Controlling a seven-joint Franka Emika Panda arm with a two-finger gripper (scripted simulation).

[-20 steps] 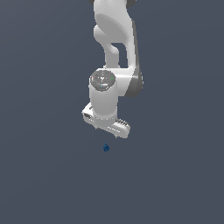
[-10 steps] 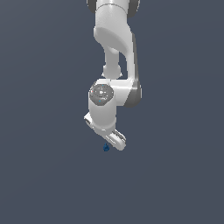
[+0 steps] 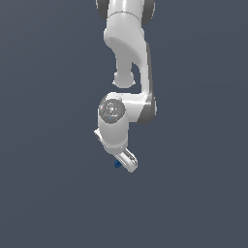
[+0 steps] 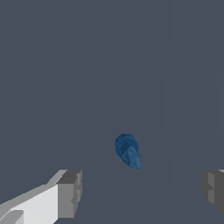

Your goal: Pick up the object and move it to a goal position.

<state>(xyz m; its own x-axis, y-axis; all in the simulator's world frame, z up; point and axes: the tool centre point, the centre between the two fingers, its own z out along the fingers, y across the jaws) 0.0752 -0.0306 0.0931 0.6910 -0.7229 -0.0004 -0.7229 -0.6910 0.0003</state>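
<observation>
I'm reading both feeds, left to right. Exterior view: plain dark grey-blue floor, no edges or corners visible to place things against. The white Franka arm hangs down from the top of frame, wrist bent, with the white two-finger gripper tilted toward the exterior view's right. The small dark-blue blocky object shows as a speck just beside the gripper's lower end, on the exterior view's left of it. I can't tell from here if they touch.

Wrist view: one grey fingertip pad on its white finger, then the dark-blue object, then the other grey pad at the frame edge. Fingers are spread wide, nothing pinched. The object lies on the floor between the two pads' lines but ahead of the tips, clear of both, somewhat closer to the first pad than to the second. Its rounded, thicker end points away from the fingers and the narrower, lighter-blue end points toward them. Height of the tips above the floor: cannot tell.
</observation>
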